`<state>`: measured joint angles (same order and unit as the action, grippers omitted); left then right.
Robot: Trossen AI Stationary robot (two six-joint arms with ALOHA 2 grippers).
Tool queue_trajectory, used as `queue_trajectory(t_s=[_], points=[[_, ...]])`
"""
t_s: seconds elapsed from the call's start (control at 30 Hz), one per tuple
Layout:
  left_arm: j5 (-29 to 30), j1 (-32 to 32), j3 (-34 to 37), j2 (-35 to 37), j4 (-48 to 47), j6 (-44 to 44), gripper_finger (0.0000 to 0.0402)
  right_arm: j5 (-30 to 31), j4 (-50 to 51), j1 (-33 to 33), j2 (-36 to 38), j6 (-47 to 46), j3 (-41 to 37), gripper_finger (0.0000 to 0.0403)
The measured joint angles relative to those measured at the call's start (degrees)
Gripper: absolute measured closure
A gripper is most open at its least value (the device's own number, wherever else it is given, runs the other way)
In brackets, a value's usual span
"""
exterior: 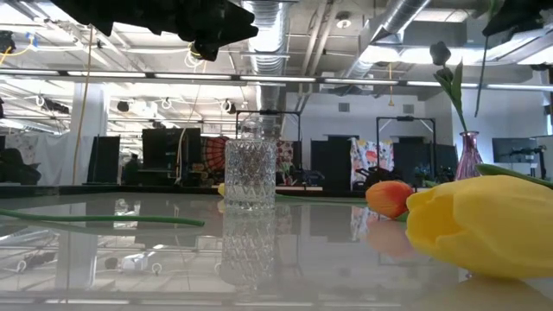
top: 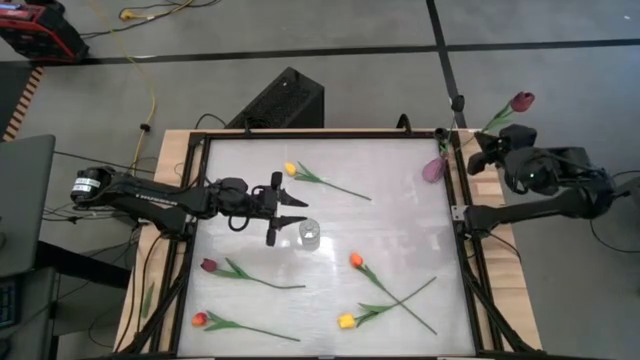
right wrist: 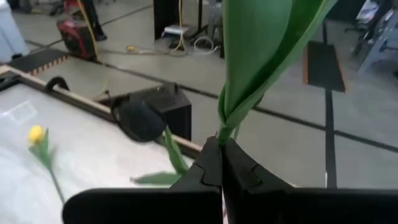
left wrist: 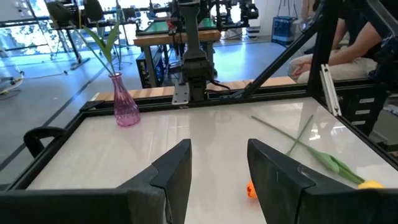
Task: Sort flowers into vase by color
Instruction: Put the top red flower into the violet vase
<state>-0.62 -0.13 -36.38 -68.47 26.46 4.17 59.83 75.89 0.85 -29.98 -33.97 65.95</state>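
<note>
My right gripper (top: 476, 150) is raised over the table's far right corner, beside the pink glass vase (top: 434, 168), and is shut on a maroon-headed tulip (top: 522, 101). The vase (exterior: 467, 155) holds another dark-headed tulip (exterior: 441, 53), stem in its neck. My left gripper (top: 297, 211) is open above the table's middle, next to the clear cut-glass vase (top: 309, 232), touching nothing. Several tulips lie flat on the table: yellow (top: 290, 169), maroon (top: 208, 265), red (top: 199, 320), orange (top: 355, 260), yellow (top: 346, 321). My right gripper pinches the tulip's green stem (right wrist: 222, 132) between its two fingertips, right where a broad leaf (right wrist: 261, 56) springs from it. The fingers lie across the stem. The flower is lifted clear of the table, its head up and beyond the table's far right corner.
A dark metal frame (top: 462, 230) rims the table. The orange and near yellow tulips' stems cross at the near right (top: 400, 298). A black box (top: 285, 100) stands on the floor beyond the far edge. A seated person (left wrist: 348, 43) shows beyond the table's right side.
</note>
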Motion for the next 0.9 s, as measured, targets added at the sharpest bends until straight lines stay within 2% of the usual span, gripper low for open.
queue_trajectory(t_s=[0.37, 0.67, 0.9], points=[[-0.07, 0.23, 0.0, 0.0, -0.04, -0.75, 0.0255, 3.27, -2.01, -0.27, 0.17, 2.52, -2.48, 0.0384], [-0.55, 0.23, 0.0, 0.0, -0.07, -0.83, 0.0255, 6.13, -2.25, -0.25, 4.15, -1.45, -8.04, 0.0384], [-0.54, 0.23, 0.0, -0.02, -0.04, -0.93, 0.0255, 6.1, -5.55, -0.09, 6.78, -1.63, -10.95, 0.0381]])
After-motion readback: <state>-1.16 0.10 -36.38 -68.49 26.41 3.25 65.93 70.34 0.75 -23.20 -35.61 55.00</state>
